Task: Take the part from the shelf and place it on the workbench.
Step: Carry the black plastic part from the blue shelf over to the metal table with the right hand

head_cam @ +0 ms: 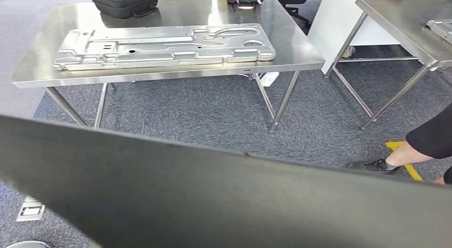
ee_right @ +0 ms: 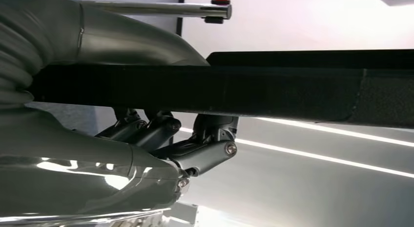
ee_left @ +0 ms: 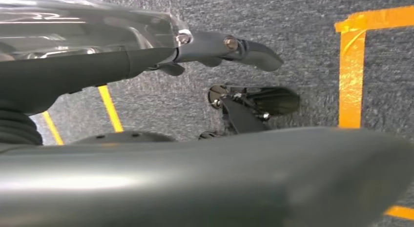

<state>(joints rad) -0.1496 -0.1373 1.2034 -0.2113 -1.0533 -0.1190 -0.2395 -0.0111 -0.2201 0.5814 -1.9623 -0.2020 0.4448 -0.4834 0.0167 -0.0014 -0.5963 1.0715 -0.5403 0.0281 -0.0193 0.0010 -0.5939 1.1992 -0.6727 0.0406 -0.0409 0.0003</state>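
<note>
One flat dark part spans the near foreground, smooth and straight-edged. The right hand grips its edge, thumb above, fingers below. The left hand sits beside it; grip cannot be determined. One stamped metal panel lies on the steel desk.

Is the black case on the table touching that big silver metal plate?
Apart. In the head view a strip of bare tabletop separates the black case from the metal plate.

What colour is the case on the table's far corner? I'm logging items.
Black case, clearest in the head view.
</note>
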